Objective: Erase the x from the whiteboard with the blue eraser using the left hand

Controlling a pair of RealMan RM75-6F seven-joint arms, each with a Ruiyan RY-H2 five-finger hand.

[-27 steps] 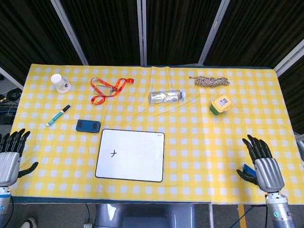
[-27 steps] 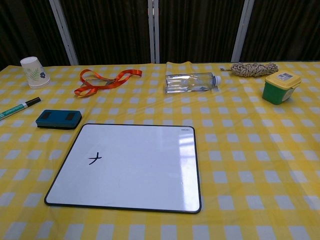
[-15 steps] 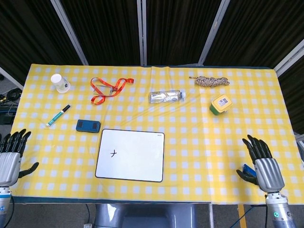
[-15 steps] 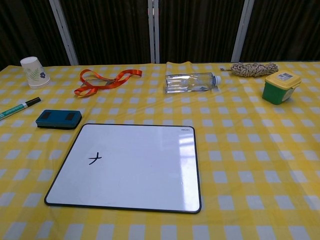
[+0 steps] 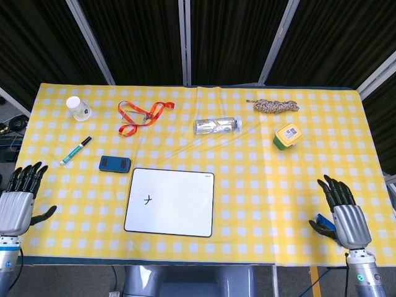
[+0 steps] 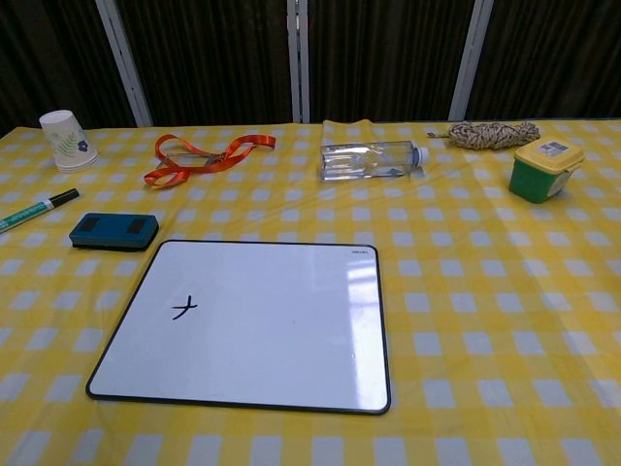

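Showing both hands (image 5: 18, 204) (image 5: 346, 216): head view only.

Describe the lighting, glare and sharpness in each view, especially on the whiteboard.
Chest view: the whiteboard carries a soft pale reflection streak along its right side, yet the x is sharp and legible. Head view: even light, the board uniformly white with no evident glare, the x small but crisp; backdrop dark in both.
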